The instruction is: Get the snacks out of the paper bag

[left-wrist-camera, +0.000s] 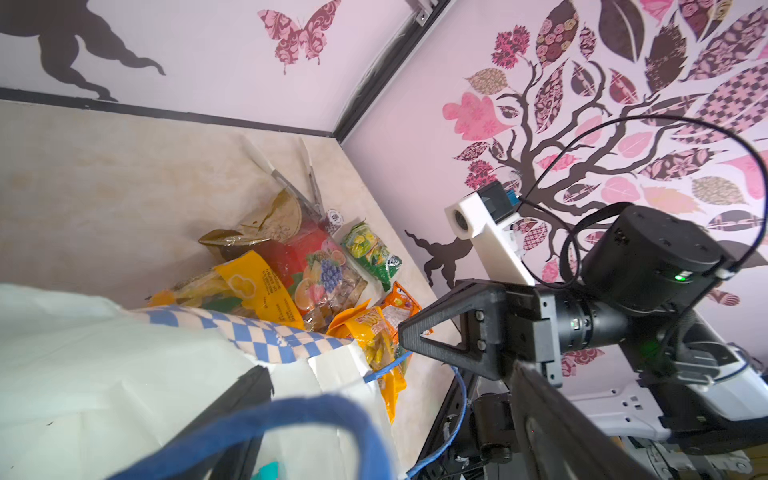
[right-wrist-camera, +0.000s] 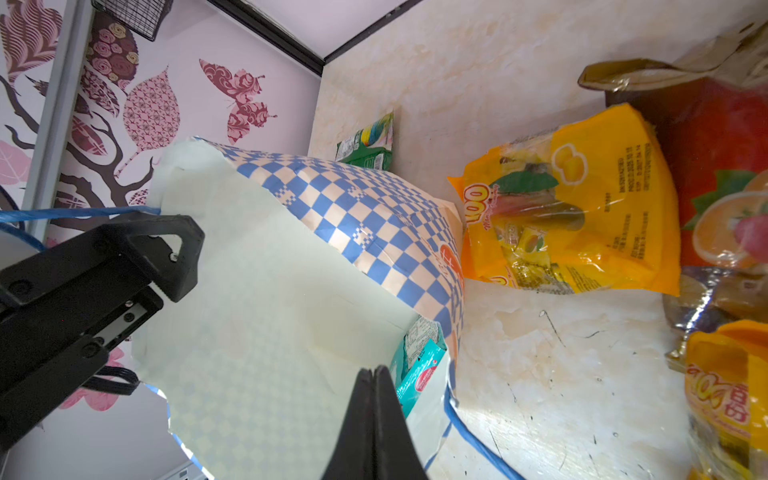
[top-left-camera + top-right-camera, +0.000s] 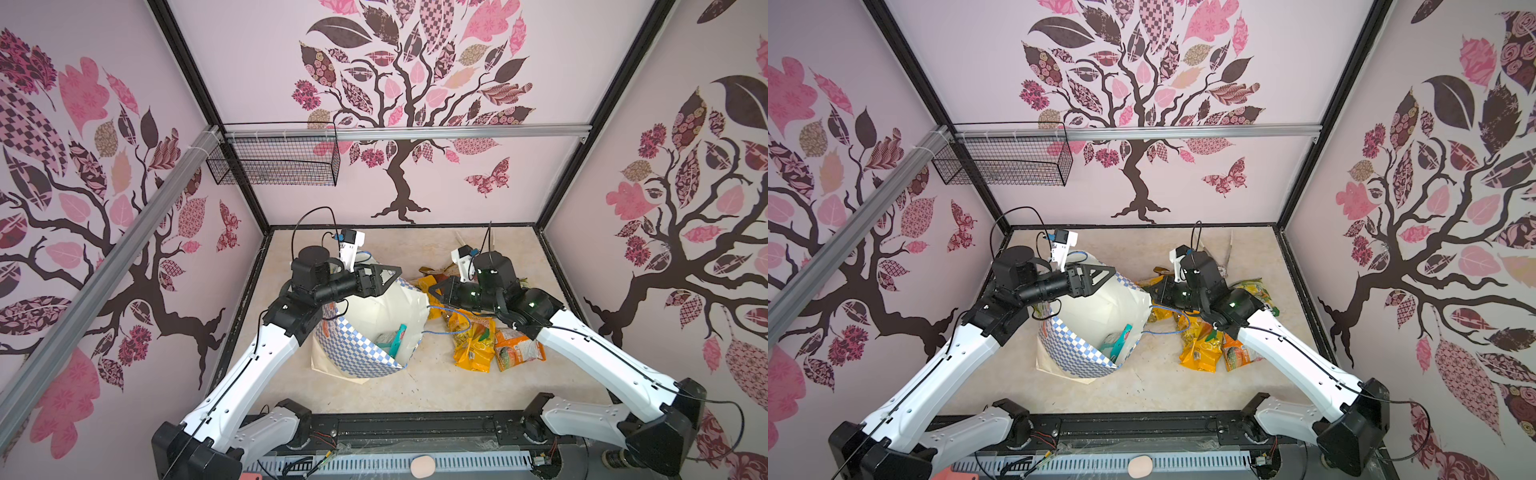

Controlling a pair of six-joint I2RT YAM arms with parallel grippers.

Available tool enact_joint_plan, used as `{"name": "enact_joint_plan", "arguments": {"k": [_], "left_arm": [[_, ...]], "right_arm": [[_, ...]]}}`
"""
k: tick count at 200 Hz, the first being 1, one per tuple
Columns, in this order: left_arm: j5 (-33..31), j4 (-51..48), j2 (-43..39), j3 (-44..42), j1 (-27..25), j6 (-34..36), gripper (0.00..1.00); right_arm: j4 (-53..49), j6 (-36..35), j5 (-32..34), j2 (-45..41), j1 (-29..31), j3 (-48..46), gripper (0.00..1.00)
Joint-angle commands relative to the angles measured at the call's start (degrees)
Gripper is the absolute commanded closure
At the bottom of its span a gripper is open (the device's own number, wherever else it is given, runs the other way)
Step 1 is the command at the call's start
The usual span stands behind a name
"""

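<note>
While the paper bag [image 3: 353,357] stands a little left of the middle of the bench [image 3: 457,395], its mouth gaping upward, we find both arms meeting at its rim. Our left gripper [image 3: 386,276] sits at the far rim with its jaws wide apart; we cannot tell whether paper lies between them. Our right gripper [image 3: 432,291] is at the right rim with its jaws pressed together. The right wrist view shows its fingers [image 2: 357,424] closed tip to tip at the paper edge, but not whether they pinch it. A blue cord handle [image 1: 388,366] loops from that rim out over the snacks [image 3: 478,340].

One teal packet [image 3: 399,336] is inside the bag, leaning on its right wall. The other snacks lie heaped just right of the bag, reaching toward the right edge, with a yellow packet [image 3: 473,349] and an orange packet [image 3: 519,349] nearest the near edge. Bare bench runs along the whole near edge and along the far edge behind the bag.

Only the left wrist view shows clearly a red packet [image 1: 316,266] with fruit pictures, a green packet [image 1: 370,253] beside it, and metal tongs [image 1: 311,178] lying toward the far right corner. Only the right wrist view shows plainly a second green packet [image 2: 368,143], lying between the bag and the left edge. In both top views the left arm [image 3: 257,365] covers most of it.
</note>
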Motion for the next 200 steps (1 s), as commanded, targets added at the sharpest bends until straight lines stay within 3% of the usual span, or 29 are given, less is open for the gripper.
{"name": "enact_joint_plan", "arguments": {"k": [1,14,33,66,108,124,139,162,200], "left_arm": [[0.96,0.64,0.44,3.97,-2.05,-0.51,0.08],[-1.58,-2.17,0.47,5.76,-4.99,3.53,0.08],[-5.53,-7.4,0.91,9.62,-8.92,9.84,0.08],[-17.62,-18.16,0.94,18.31,-9.27,14.81,0.09],[-44.17,-42.7,4.13,27.48,-9.05,25.95,0.11],[-44.26,-49.15,4.91,26.51,-7.84,27.88,0.09],[-39.15,-51.74,5.1,23.79,-5.92,27.88,0.08],[-36.94,-51.63,3.81,18.37,-2.77,25.6,0.08],[-37.1,-49.35,0.69,12.86,2.83,23.49,0.13]], "right_arm": [[-0.42,-1.84,2.29,-1.5,0.2,3.55,1.0],[-0.5,-2.55,1.61,-0.93,0.17,3.98,1.0],[-0.05,-3.42,-2.62,1.03,0.47,4.75,0.91],[1.89,-5.28,-4.18,4.63,6.61,5.7,0.81],[2.45,-8.37,-3.86,13.22,14.73,7.99,0.72],[0.1,-10.92,-3.73,17.91,17.63,11.63,0.66],[-1.0,-12.61,-4.04,21.82,19.03,13.8,0.61],[-1.09,-13.11,-4.97,26.24,19.22,14.61,0.59],[-3.38,-16.85,0.16,29.49,20.46,14.89,0.49]]}}
